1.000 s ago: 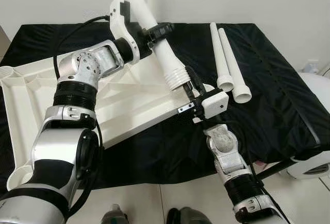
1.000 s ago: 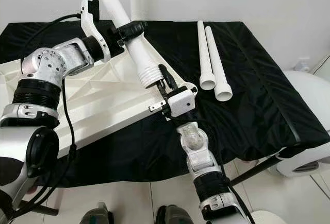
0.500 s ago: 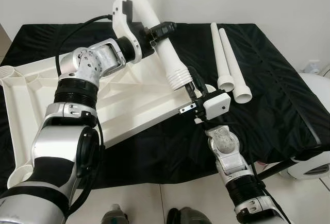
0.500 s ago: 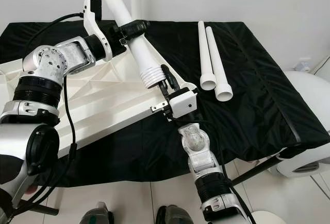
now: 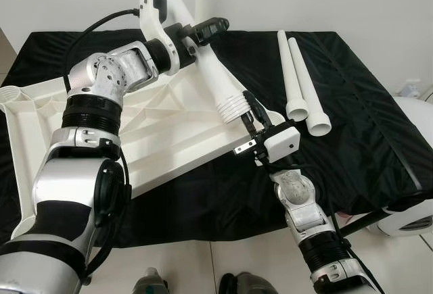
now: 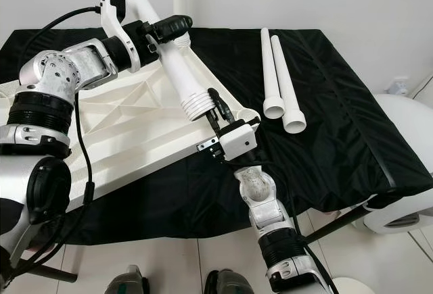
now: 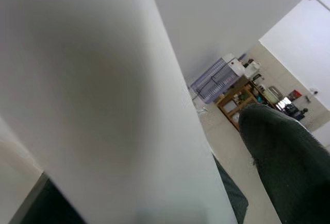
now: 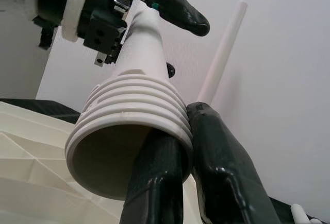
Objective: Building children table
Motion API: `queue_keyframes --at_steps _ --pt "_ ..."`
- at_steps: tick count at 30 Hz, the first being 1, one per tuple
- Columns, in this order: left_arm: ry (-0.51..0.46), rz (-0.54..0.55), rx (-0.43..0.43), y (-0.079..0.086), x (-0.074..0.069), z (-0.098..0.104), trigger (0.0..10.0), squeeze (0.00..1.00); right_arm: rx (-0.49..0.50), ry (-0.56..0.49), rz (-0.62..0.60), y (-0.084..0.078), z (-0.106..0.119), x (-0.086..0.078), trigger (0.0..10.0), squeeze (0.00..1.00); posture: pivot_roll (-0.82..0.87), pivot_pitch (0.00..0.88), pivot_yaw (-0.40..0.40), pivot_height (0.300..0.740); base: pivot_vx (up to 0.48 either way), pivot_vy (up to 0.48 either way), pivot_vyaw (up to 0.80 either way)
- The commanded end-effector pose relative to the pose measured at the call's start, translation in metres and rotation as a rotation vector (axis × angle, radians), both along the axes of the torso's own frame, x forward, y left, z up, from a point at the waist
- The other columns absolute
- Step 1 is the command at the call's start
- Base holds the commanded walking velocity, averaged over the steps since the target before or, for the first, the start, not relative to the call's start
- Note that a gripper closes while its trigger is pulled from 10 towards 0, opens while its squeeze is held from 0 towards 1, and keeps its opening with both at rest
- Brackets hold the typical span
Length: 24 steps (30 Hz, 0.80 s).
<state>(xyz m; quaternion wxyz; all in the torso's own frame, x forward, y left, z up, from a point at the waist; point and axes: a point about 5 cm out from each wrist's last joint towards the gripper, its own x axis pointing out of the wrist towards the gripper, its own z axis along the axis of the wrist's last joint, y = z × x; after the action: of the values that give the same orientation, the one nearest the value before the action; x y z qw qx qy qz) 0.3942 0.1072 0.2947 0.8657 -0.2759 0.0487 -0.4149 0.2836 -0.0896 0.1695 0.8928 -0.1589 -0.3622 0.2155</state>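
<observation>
A white table top (image 5: 169, 128) lies upside down, ribs up, on the black-covered table. My left gripper (image 5: 196, 34) is shut on a white leg (image 5: 215, 78) and holds it slanting down, with its threaded end (image 5: 233, 108) just above the top's near right corner socket (image 5: 274, 115). At that end my right gripper (image 5: 250, 115) has closed on the rim. In the right wrist view one of its fingers (image 8: 154, 183) lies inside the leg's mouth (image 8: 118, 157) and the other outside. The left wrist view has the leg (image 7: 103, 105) close up.
Two spare white legs (image 5: 298, 74) lie side by side on the black cloth (image 5: 365, 105) to the right. Another socket (image 5: 10, 94) sits at the top's far left corner. A white round appliance (image 5: 416, 219) stands on the floor at right.
My left wrist has shifted only slightly, and the leg slants about as before. Its threaded end is still just above the corner socket. The right gripper has barely shifted.
</observation>
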Motion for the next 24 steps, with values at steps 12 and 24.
queue_keyframes --at_steps 12,24 --pt "-0.173 -0.05 0.012 0.018 0.005 0.038 10.0 0.0 -0.062 0.011 0.014 0.004 -0.006 -0.001 10.0 0.0 0.0 0.0 -0.013 0.74 0.0 0.0 0.0" --pt "-0.221 -0.067 -0.028 0.021 0.004 0.048 0.0 0.0 -0.062 0.008 0.003 0.004 -0.005 0.0 10.0 0.0 0.0 0.0 -0.011 0.74 0.0 0.0 0.0"
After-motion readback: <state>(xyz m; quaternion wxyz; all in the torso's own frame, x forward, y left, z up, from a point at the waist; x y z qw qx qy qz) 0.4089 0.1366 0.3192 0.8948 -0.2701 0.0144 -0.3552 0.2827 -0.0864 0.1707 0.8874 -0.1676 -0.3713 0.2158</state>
